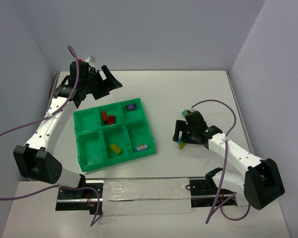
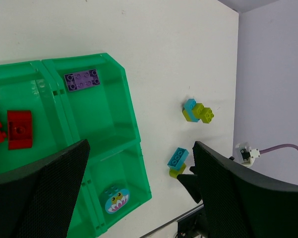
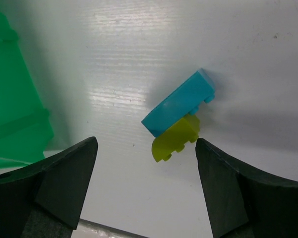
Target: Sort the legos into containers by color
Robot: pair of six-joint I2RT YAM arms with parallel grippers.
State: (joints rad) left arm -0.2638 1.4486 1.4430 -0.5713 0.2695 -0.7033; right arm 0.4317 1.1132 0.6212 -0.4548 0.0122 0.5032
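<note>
The green tray holds two red bricks, a purple brick, a yellow-green brick and a light blue piece with a picture, each colour in its own compartment. A light blue brick stuck on a yellow-green brick lies on the table right of the tray. My right gripper is open and empty just above this pair. A second blue and yellow-green cluster lies further back. My left gripper is open and empty, high over the tray's far edge.
The tray's corner shows at the left of the right wrist view. A strip of clear tape runs along the table's near edge between the arm bases. Walls close in the table at the back and sides.
</note>
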